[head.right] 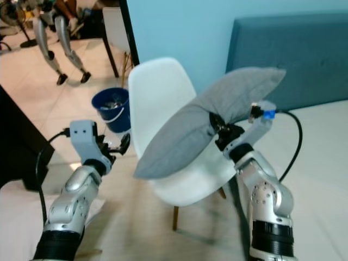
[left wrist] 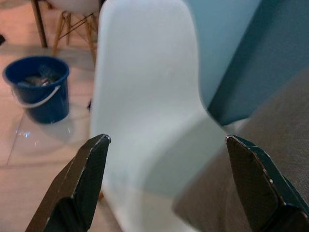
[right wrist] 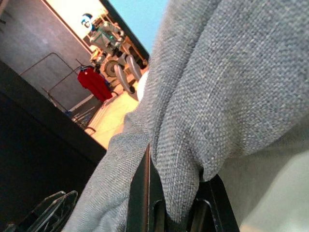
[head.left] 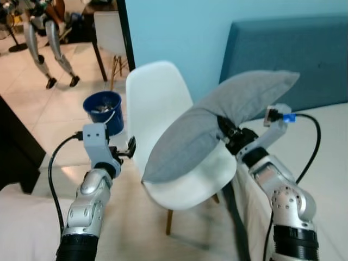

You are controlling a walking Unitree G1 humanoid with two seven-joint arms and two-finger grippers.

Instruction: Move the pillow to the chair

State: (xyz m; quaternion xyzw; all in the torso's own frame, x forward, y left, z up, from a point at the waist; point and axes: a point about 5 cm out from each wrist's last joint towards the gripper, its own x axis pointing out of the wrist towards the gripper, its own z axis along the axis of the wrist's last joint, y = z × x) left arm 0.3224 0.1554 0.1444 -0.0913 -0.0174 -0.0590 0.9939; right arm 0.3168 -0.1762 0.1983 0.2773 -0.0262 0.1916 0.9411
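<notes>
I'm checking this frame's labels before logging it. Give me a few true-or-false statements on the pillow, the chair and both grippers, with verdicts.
1. The right gripper is shut on the grey pillow. True.
2. The pillow lies flat on the floor. False: it is held up over the seat of the white chair, its lower end down near the seat.
3. The left gripper is holding the pillow. False: its fingers are open and hold nothing, facing the chair's back.
4. A blue bucket stands on the floor beyond the chair. True.
5. The chair is black. False: it is white with wooden legs.
</notes>
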